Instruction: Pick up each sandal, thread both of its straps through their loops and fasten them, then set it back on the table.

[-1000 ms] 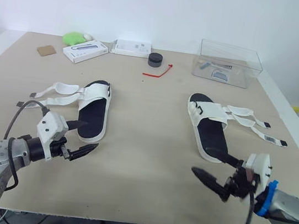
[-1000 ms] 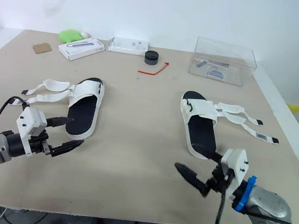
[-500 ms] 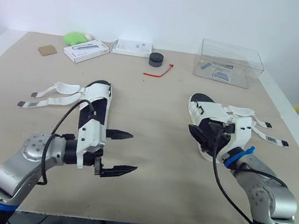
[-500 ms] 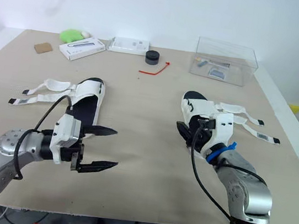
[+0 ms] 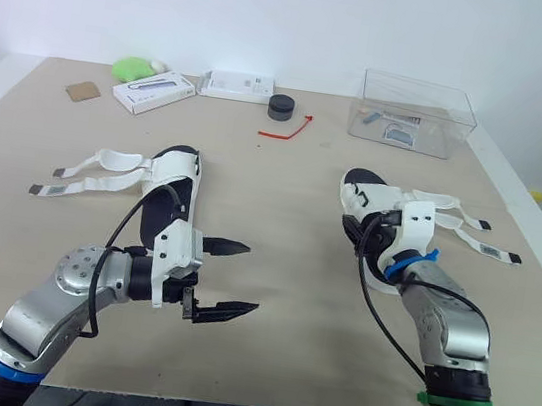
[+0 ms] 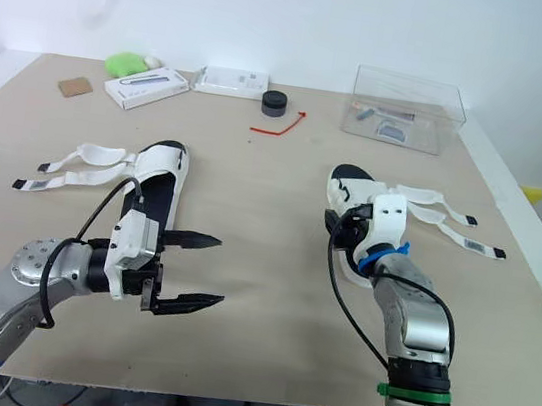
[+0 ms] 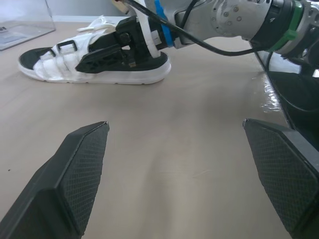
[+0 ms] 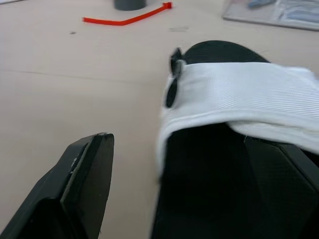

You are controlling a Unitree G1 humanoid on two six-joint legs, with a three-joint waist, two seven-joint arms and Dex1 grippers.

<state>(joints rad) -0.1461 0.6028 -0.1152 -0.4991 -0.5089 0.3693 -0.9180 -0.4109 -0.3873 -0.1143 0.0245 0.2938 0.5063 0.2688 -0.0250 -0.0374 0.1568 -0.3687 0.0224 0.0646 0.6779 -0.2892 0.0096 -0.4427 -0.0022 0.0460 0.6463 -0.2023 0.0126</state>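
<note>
Right sandal point(image 5: 365, 198) lies at the spread right gripper point(image 8: 179, 144); left gripper point(image 5: 248, 279) gapes; clear box point(image 5: 447, 117) holds small items point(image 5: 394, 132).

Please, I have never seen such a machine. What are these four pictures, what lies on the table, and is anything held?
This is a humanoid robot. Two pictures come from its head, looking down; two come from cameras on its wrists. On the table lie a left sandal and a right sandal, straps unfastened, with a clear box behind. The left hand is open and empty. The right hand is open astride the right sandal's edge, not closed on it.
</note>
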